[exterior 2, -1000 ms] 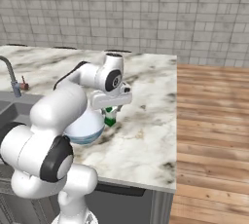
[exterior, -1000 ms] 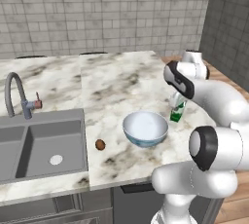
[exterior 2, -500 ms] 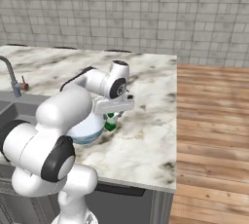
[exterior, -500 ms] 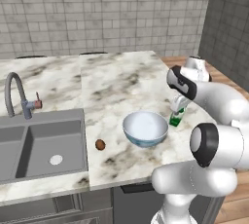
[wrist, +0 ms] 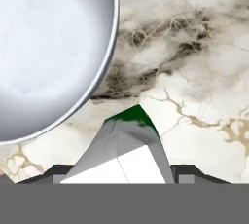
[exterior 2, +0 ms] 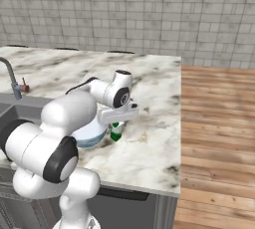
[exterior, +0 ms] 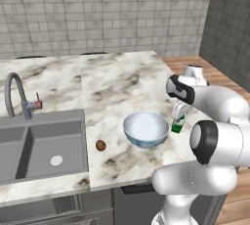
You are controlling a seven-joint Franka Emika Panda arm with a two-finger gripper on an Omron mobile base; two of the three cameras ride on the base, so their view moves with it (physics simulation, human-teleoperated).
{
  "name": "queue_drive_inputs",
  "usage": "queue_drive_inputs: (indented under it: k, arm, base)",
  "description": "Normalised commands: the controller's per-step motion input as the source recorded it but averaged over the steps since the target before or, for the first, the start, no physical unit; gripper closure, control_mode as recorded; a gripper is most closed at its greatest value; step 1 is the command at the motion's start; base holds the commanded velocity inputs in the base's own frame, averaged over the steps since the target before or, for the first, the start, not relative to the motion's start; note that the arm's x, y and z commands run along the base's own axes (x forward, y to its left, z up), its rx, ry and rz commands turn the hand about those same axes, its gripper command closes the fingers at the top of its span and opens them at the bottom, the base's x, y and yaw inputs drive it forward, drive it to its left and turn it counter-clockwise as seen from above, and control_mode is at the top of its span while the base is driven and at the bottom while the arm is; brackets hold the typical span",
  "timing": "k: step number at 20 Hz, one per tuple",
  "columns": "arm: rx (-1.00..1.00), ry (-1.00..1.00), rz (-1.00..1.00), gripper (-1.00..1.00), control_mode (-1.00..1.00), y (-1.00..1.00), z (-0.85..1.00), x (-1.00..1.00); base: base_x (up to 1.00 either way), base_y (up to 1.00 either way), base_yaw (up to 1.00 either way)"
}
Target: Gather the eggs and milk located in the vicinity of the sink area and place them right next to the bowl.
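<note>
A: What is the biggest surface here?
B: The desk [exterior: 122, 79], a glossy marble slab, cream with brown and grey veins, backed by grey tiled wall. Recessed into its left end is the sink area [exterior: 41, 141], a smooth grey double basin with a curved faucet.

A: And next in size?
B: The bowl [exterior: 145, 128], wide, round and glossy, pale blue-white outside and lighter within. It stands near the front edge of the desk; from the hand view its rim curves across the upper left [wrist: 109, 47].

A: Where is the milk?
B: The milk [exterior: 178, 123] is held tilted just above the marble beside the bowl, on its right, green below and white on top. The end effector [exterior 2: 116, 123] is clamped on its upper part, fingers on either side.

A: The smallest thing?
B: The egg [exterior: 100, 145], a smooth brown oval, lying on the desk between sink and bowl, apart from both.
</note>
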Motion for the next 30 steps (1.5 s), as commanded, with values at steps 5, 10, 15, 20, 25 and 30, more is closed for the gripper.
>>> queue_drive_inputs:
  k: [5,10,15,20,25,30]
  arm:
    - [0.0,0.0,0.02,1.0,-1.0,0.0,-0.22,0.0]
    - [0.0,0.0,0.01,1.0,-1.0,0.0,-0.17,0.01]
    - [0.0,0.0,0.01,1.0,-1.0,0.0,-0.29,0.03]
    - [0.0,0.0,0.01,1.0,-1.0,0.0,-0.02,0.0]
    - [0.0,0.0,0.0,-1.0,-1.0,0.0,0.0,0.0]
    - [0.0,0.0,0.0,-1.0,-1.0,0.0,0.0,0.0]
  base:
    - [0.0,0.0,0.0]
    - [0.0,0.0,0.0]
    - [0.0,0.0,0.0]
    - [0.0,0.0,0.0]
    - [0.0,0.0,0.0]
    - [0.0,0.0,0.0]
